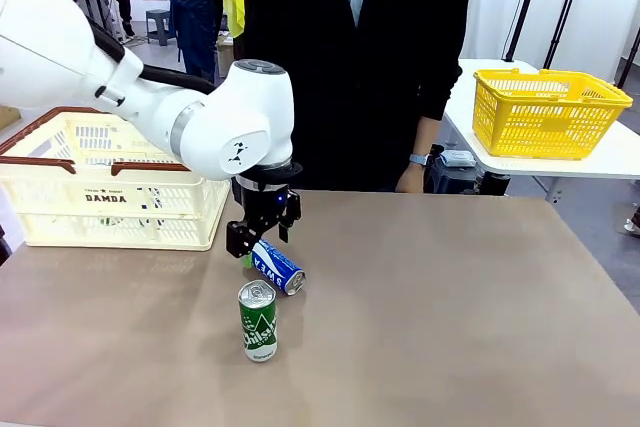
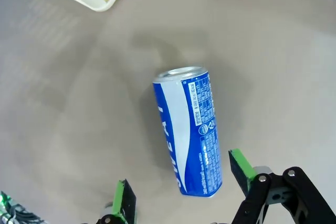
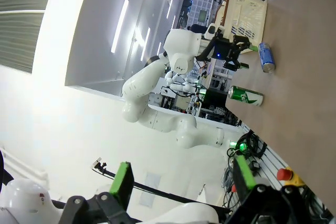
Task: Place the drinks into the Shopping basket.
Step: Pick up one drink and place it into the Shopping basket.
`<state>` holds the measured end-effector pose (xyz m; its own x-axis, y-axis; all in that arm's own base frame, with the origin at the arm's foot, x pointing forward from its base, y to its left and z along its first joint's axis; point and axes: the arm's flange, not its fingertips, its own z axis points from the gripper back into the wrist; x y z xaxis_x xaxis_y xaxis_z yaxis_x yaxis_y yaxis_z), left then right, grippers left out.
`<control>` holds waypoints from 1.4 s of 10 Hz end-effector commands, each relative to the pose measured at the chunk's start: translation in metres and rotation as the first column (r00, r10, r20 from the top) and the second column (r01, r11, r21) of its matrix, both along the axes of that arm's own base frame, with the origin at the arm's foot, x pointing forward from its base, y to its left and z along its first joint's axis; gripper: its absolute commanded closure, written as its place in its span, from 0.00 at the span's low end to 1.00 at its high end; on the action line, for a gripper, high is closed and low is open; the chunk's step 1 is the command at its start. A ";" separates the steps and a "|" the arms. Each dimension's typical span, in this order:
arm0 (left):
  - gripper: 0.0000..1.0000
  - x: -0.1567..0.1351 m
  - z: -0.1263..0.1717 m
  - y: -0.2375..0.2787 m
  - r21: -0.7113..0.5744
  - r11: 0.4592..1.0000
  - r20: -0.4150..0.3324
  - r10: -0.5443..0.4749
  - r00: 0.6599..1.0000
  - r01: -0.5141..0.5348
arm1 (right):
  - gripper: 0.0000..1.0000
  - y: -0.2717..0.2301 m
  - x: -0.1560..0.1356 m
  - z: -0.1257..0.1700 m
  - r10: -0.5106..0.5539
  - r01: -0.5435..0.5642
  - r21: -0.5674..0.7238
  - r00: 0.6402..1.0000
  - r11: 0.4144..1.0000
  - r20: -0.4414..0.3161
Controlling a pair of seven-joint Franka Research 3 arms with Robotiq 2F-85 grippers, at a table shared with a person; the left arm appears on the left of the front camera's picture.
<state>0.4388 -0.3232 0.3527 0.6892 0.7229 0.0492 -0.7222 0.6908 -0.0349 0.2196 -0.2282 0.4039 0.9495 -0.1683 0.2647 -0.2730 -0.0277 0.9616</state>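
Green can [image 1: 258,321] stands upright up front; blue can [image 1: 277,267] lies on its side just behind, under the left gripper [image 1: 260,237], spread wide and holding nothing. Right gripper [image 3: 182,174] is spread wide too. Both cans sit on the table outside the cream basket [image 1: 110,197].

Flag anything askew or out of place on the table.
The blue can lies on its side under the open left gripper, while the green can stands upright. No spill shows.

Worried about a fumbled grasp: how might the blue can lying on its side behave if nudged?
Lying on its rounded side on the flat table, the blue can would probably roll. Its glossy wall may slip. Undented, it looks stiff.
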 end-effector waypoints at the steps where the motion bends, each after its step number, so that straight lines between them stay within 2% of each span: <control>1: 0.00 0.010 -0.001 -0.005 -0.010 0.997 -0.018 0.074 0.997 -0.074 | 0.00 0.000 -0.002 0.003 -0.003 0.003 0.009 1.000 1.000 -0.015; 6: 0.00 0.018 -0.026 -0.020 0.050 0.999 -0.072 0.018 0.997 -0.014 | 0.00 0.000 -0.002 0.003 -0.003 0.003 0.009 1.000 1.000 -0.015; 11: 0.00 0.020 -0.062 -0.017 0.117 0.993 -0.131 0.043 0.991 -0.027 | 0.00 0.000 -0.002 0.003 -0.003 0.003 0.009 1.000 1.000 -0.015; 14: 0.00 0.018 -0.064 -0.018 0.107 0.994 -0.117 0.032 0.993 -0.019 | 0.00 0.000 -0.002 0.003 -0.003 0.003 0.009 1.000 1.000 -0.015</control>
